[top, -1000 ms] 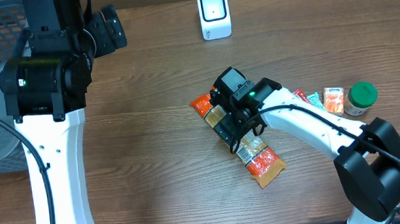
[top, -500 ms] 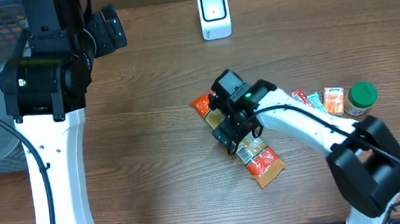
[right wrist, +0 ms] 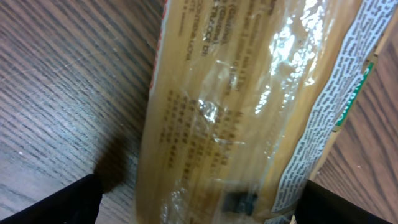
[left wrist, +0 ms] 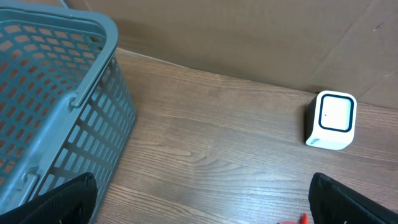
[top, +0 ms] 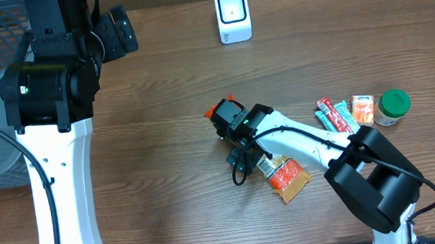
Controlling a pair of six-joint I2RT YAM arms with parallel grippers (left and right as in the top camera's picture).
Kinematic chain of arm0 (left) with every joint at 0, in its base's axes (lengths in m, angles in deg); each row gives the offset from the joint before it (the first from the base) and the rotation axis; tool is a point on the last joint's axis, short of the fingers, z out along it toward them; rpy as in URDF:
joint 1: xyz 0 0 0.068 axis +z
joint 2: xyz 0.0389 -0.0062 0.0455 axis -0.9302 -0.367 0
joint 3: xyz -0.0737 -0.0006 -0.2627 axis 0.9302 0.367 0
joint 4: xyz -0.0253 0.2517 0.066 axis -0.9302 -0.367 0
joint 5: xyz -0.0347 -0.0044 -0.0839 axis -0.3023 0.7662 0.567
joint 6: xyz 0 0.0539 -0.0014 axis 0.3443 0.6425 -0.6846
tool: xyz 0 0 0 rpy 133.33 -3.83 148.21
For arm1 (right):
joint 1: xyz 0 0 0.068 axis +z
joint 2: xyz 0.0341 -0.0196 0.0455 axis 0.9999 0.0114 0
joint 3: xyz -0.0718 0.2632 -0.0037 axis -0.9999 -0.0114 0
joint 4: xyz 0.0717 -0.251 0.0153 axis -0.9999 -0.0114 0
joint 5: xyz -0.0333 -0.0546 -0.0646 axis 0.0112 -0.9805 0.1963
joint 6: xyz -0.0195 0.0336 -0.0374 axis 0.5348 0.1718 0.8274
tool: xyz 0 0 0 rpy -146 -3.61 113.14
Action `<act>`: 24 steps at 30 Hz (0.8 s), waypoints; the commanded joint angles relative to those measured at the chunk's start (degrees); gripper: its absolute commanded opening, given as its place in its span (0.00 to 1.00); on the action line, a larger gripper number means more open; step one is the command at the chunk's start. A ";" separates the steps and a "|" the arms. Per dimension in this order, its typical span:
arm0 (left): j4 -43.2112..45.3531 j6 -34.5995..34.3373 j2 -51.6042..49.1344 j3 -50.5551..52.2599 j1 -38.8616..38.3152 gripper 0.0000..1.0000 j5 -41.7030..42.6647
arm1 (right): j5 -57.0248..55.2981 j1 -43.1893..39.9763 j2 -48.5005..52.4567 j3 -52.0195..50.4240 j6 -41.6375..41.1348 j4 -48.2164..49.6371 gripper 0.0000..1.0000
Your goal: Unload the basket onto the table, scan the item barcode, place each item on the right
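Film snack packet (right wrist: 249, 106) this side of the scanner (top: 233, 15): probably light, crinkly, slippery. My right fingers (right wrist: 351, 205) straddle its middle, spread, gripping nothing yet; left fingers (left wrist: 53, 202) spread too.

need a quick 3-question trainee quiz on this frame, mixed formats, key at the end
1. True or false: the left gripper holds the orange snack packet.
2. What lies between the fingers of the right gripper? A) a green-lidded jar B) the orange snack packet C) a white scanner
3. Which arm stands next to the plastic basket?

Key
1. False: it is open and empty, well away from the packet.
2. B: the jaws stand open either side of it.
3. The left arm.
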State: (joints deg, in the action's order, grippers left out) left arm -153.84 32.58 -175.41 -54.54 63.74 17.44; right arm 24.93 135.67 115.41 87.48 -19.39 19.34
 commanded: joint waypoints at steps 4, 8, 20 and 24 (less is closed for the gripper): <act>0.00 1.05 0.17 -0.55 0.22 1.00 -0.59 | -3.28 0.22 -1.01 0.52 -0.33 -0.04 0.97; 0.00 1.05 0.17 -0.55 0.22 1.00 -0.57 | -5.66 0.15 -3.23 0.52 -3.74 2.34 1.00; 0.00 1.05 0.17 -0.55 0.22 1.00 -0.59 | 0.26 -3.17 -3.04 0.37 -4.50 2.08 1.00; 0.02 1.05 0.17 -0.55 0.22 1.00 -0.57 | 1.92 -3.61 -2.60 -0.13 -4.48 2.47 1.00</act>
State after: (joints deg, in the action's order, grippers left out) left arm -153.84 32.58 -175.41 -54.54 63.74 17.44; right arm 24.71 132.72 114.41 87.53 -23.28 21.13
